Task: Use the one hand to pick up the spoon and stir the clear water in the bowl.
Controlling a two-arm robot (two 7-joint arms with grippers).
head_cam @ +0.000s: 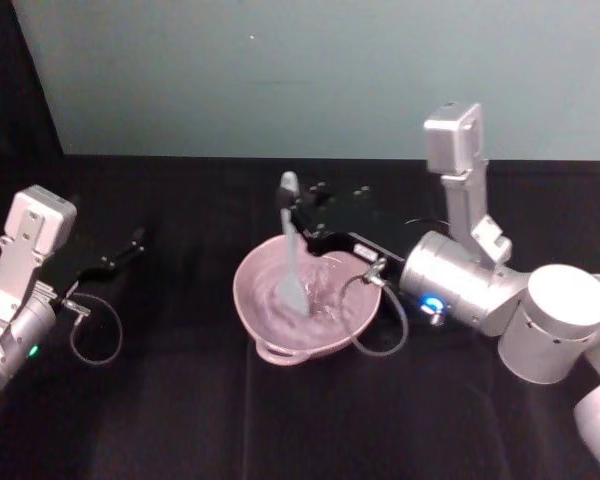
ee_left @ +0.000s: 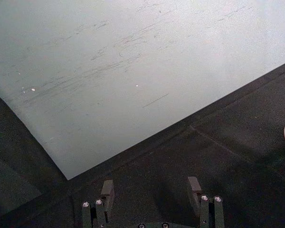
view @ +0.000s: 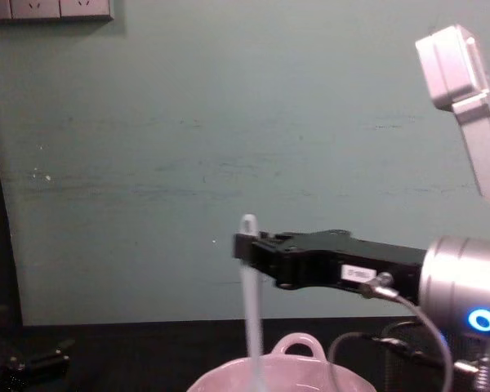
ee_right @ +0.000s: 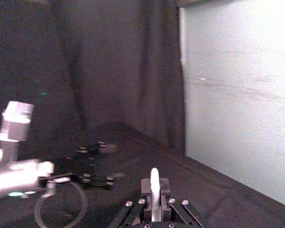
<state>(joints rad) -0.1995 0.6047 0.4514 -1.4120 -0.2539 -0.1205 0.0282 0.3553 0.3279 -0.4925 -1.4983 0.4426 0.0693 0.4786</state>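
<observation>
Right end effector (head_cam: 298,208) was clenched on the spoon (head_cam: 292,245), gripping high on the handle just under the hole end. The spoon stood near upright with its blade down in the bowl (head_cam: 255,325), which sat about mid-table (head_cam: 180,420). Judged: pick-up was done, the blade was in the water (head_cam: 325,298), and the stirring step was in hand. Pale streaks on the surface fitted a stirred liquid, but one moment could not show how many turns had been made, so the stirring counted as unfinished. Left end effector (ee_left: 151,191) was released and empty, parked low near the table's left edge. The water was barely distinct from the pink glaze, so its level was unreadable. Whether the blade tip touched the bowl's floor could not be told. In the chest view the bowl was cut off just below its rim.
</observation>
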